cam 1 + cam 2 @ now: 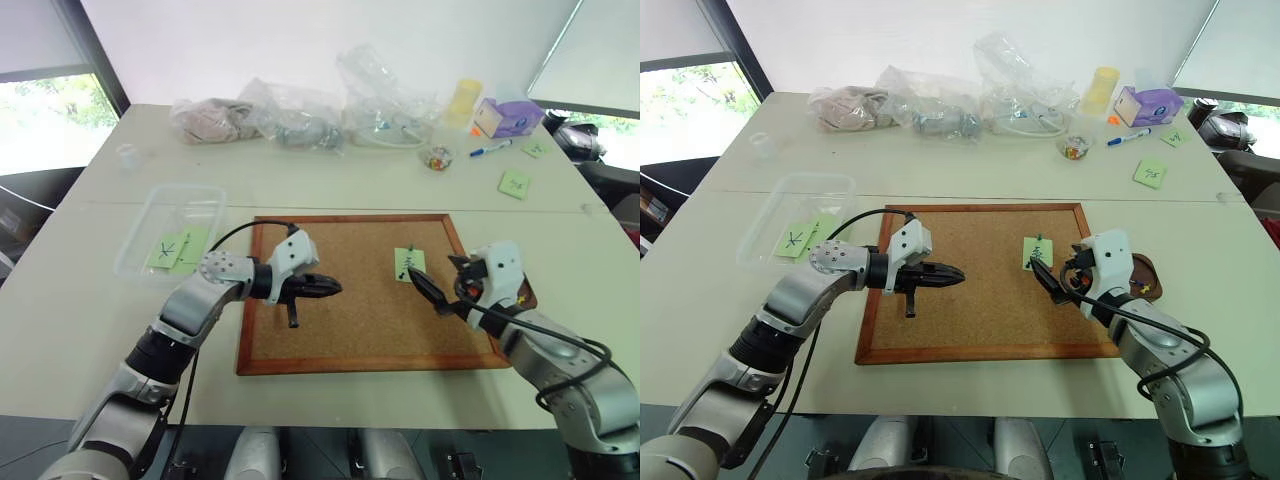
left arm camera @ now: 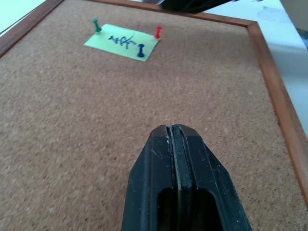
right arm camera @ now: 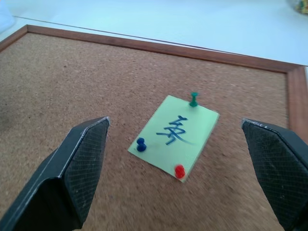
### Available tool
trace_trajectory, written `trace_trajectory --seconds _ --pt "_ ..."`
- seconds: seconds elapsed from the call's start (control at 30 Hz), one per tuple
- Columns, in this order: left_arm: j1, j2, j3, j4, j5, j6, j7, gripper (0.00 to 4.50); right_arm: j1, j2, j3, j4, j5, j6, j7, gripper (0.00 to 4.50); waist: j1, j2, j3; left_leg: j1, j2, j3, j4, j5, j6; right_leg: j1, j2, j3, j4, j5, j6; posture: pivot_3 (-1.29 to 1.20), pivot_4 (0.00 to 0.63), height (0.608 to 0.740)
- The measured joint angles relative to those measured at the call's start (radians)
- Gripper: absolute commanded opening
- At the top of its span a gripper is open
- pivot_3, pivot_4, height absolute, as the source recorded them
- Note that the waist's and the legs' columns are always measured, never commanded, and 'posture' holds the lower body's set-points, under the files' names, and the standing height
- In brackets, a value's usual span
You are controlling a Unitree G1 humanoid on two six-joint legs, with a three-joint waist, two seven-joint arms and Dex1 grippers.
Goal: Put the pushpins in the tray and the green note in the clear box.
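Three pins: green, blue and red pushpins [image 3: 141, 144] fix the green note [image 3: 174, 136] to the corkboard [image 1: 340, 300]; I count one at each of three edges.
Note position: right half of the corkboard, flat, just ahead of my right pincer [image 3: 175, 168].
Right pincer: fingers spread wide, holding nothing, aimed at the note.
Left pincer [image 1: 325, 288]: fingers pressed together, empty, over the middle of the corkboard.
Tray [image 1: 1143, 275]: dark dish on the table [image 1: 80, 300], just beside the corkboard's right edge, partly hidden behind my right arm.
Clear box [image 1: 140, 235]: on the table left of the corkboard; other green notes already inside.
Handling, pins: I judge them tiny, rigid, slippery; grip each by its plastic head and pull straight out.
Handling, note: thin, limp paper; I would pinch a lifted edge once unpinned.
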Motion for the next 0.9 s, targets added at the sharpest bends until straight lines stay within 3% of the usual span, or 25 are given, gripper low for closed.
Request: trace_trajectory --seconds 0.43,0.83,0.9 --pt "0.03 0.026 -0.044 0.016 0.119 -0.054 0.001 0.07 -0.162 0.084 0.044 0.217 -0.12 -0.009 0.008 4.5 0.0 0.001 -0.001 0.0 0.0 0.0 0.0 0.0 0.0 0.0 0.0 0.0 0.0 0.0 0.0 0.0 0.15 0.737" --pt "0.037 0.02 -0.041 0.01 0.126 -0.052 0.002 0.07 -0.298 0.135 0.047 0.401 -0.199 -0.036 0.033 4.5 0.001 0.002 -0.002 0.001 0.0 0.0 0.0 0.0 0.0 0.0 -0.001 0.0 0.0 0.0 0.0 0.0 0.15 0.737" --pt "0.038 0.017 -0.042 0.01 0.127 -0.052 0.002 0.0 -0.306 0.135 0.049 0.417 -0.207 -0.041 0.043 3.97 0.001 0.002 -0.002 0.001 0.0 0.0 0.0 0.0 0.0 0.001 -0.001 0.0 0.0 0.0 0.0 0.0 0.15 0.737"
